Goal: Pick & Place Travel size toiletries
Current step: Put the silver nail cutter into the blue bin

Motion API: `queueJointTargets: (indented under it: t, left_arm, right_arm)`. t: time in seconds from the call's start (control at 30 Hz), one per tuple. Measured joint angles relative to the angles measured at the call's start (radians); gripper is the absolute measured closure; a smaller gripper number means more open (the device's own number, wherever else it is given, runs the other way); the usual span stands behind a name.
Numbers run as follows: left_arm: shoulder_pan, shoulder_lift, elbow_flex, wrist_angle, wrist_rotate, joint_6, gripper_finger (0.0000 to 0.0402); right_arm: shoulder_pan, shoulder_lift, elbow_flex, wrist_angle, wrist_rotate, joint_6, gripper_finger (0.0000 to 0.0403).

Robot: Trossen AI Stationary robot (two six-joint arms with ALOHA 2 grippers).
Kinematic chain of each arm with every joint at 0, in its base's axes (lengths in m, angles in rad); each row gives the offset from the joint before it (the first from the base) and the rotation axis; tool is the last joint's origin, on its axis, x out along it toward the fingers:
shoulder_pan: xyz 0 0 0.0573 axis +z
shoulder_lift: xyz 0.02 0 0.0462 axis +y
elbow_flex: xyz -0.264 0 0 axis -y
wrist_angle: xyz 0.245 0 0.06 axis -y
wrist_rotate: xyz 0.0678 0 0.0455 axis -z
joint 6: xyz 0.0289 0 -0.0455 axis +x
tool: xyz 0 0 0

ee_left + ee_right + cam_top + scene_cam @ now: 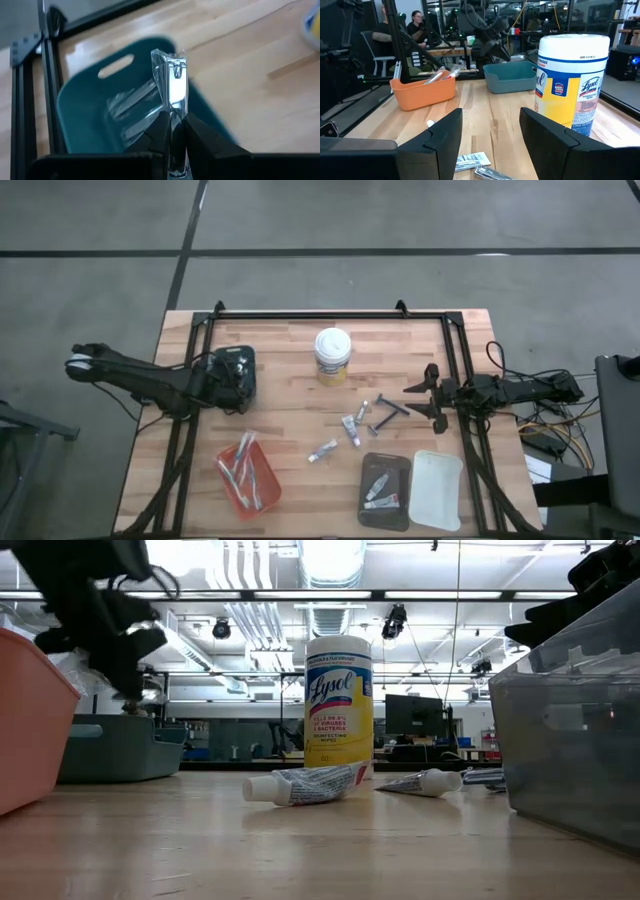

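The left gripper [172,135] pinches a clear-wrapped item [171,80] upright between its fingers, directly above the teal tray [85,105]; bare wood lies open beyond the tray's rim. The right gripper [490,135] hangs partly open, tubes [472,161] just under it, the tub [572,82] beyond.

In the high view, the wipes tub [332,355] stands upper centre on the surface [290,380]. The left gripper [240,370] hangs over a tray [233,379] at middle left. Another tray [248,476] with toothbrushes sits lower left. Loose tubes [351,429] and razors [385,414] lie at centre. Two trays [385,490] sit side by side lower right, tubes in the left one. The right gripper [428,394] is at middle right.
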Motion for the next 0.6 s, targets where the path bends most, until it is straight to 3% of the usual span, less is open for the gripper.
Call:
queueJointTargets:
  t: [0.33,0.6]
  left_arm:
    - [0.0,-0.034,-0.143,0.035,0.048,-0.129,0.0354]
    - [0.0,-0.034,-0.148,0.07,0.045,-0.096,0.0305]
  right_arm:
    - [0.0,0.0,0.0,0.0,0.0,0.0,0.0207]
    - [0.0,0.0,0.0,0.0,0.0,0.0,0.0207]
